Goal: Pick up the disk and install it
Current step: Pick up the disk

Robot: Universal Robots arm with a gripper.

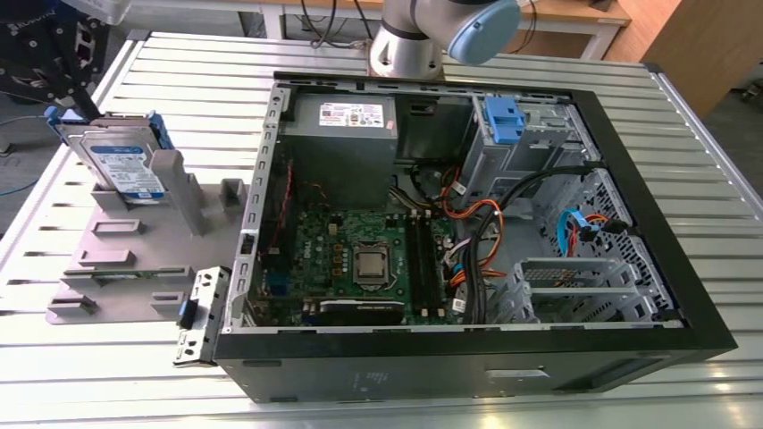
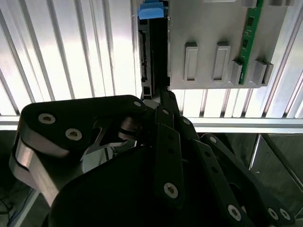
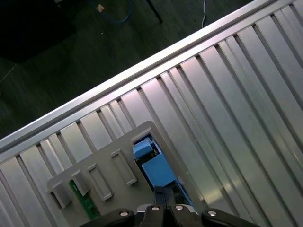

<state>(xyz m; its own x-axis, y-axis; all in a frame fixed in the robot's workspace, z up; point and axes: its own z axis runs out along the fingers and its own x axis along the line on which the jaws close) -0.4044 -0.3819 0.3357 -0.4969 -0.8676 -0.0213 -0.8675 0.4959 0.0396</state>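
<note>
The disk is a silver drive with a white-and-blue label and a blue rail. It stands tilted in a slot of the grey fixture at the exterior view's left. In the second wrist view the disk is edge-on; in the first wrist view its blue rail faces the camera. My gripper hangs just above the disk's upper end, near the table's left edge. In both wrist views the black fingers meet at the tips, shut with nothing between them, close over the disk's end.
The open computer case lies in the middle of the slatted table, holding a motherboard, a grey power-supply box and a metal cage with a blue clip. A green memory stick sits in the fixture. The arm's base stands behind the case.
</note>
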